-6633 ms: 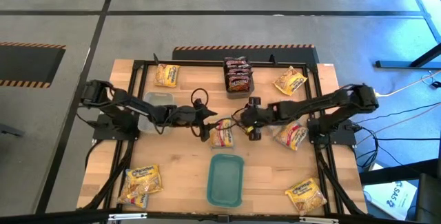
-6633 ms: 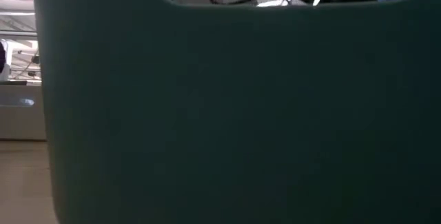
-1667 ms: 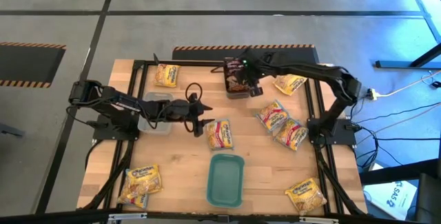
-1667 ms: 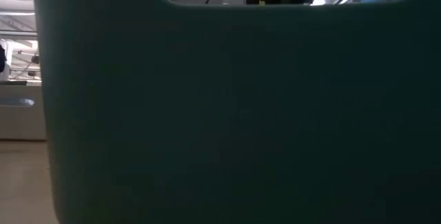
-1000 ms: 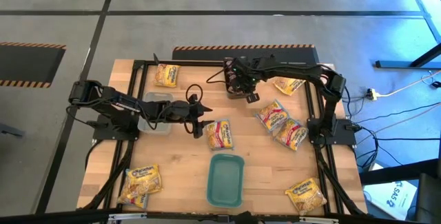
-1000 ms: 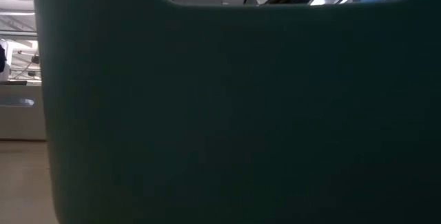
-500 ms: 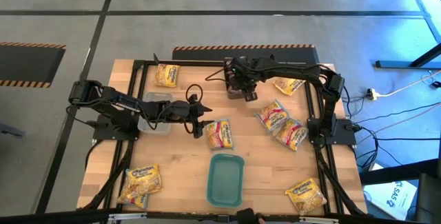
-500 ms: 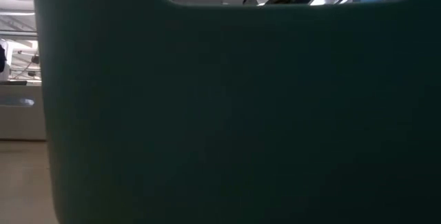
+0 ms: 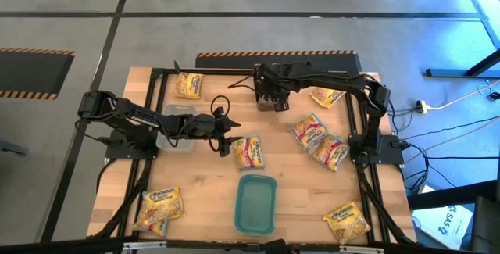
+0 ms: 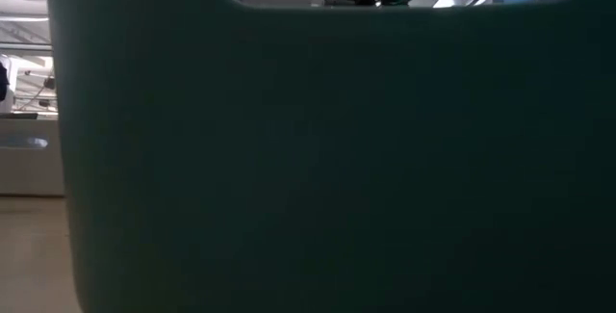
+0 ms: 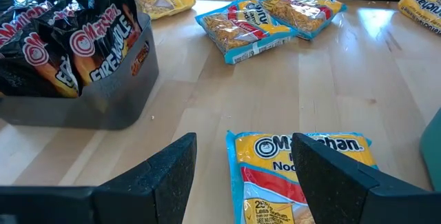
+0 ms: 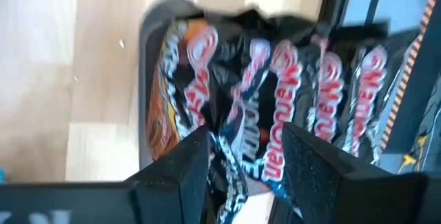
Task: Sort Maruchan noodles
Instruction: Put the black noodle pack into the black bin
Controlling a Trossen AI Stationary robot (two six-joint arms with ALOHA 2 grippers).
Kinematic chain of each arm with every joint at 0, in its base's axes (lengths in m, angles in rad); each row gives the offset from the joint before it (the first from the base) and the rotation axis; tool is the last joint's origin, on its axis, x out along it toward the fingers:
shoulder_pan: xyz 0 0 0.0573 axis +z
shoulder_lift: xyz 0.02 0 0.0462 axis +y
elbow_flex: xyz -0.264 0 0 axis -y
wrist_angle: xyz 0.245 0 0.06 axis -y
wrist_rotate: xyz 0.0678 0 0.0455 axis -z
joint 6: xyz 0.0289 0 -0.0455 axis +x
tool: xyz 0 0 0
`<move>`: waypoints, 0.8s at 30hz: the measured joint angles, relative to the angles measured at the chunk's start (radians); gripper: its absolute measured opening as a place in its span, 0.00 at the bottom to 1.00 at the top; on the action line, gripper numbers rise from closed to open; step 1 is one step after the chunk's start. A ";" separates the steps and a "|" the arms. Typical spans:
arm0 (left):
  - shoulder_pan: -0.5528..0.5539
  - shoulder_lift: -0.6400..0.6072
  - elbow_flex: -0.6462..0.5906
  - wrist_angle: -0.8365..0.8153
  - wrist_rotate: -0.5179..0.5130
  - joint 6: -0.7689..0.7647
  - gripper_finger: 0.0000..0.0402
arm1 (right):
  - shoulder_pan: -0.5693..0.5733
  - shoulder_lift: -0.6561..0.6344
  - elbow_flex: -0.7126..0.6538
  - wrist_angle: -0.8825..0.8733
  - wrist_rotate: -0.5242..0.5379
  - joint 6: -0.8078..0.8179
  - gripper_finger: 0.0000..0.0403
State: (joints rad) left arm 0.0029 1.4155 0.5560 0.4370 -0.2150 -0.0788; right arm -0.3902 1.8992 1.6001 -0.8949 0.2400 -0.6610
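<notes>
Dark packets (image 12: 275, 107) filled the tub (image 9: 269, 98) under the right gripper (image 9: 275, 100), fingers apart, seemingly reaching for one; next, lift it out

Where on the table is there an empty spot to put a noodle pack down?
Bare wood lies between the teal rectangular tray and the yellow packets at the near left corner. It is crowded on the right around the two overlapping yellow packets.

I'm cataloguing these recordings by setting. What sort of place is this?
Probably a robotics lab or workshop: a wooden table on a black frame, a grey floor with hazard-striped tape, and cables trailing beside the rig.
</notes>
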 joint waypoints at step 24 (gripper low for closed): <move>0.000 0.000 0.000 0.000 0.000 0.003 0.58 | -0.010 0.000 -0.119 0.220 -0.164 0.050 0.07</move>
State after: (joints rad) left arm 0.0032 1.4155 0.5560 0.4374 -0.2150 -0.0761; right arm -0.3999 1.8992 1.4810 -0.6751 0.0755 -0.6106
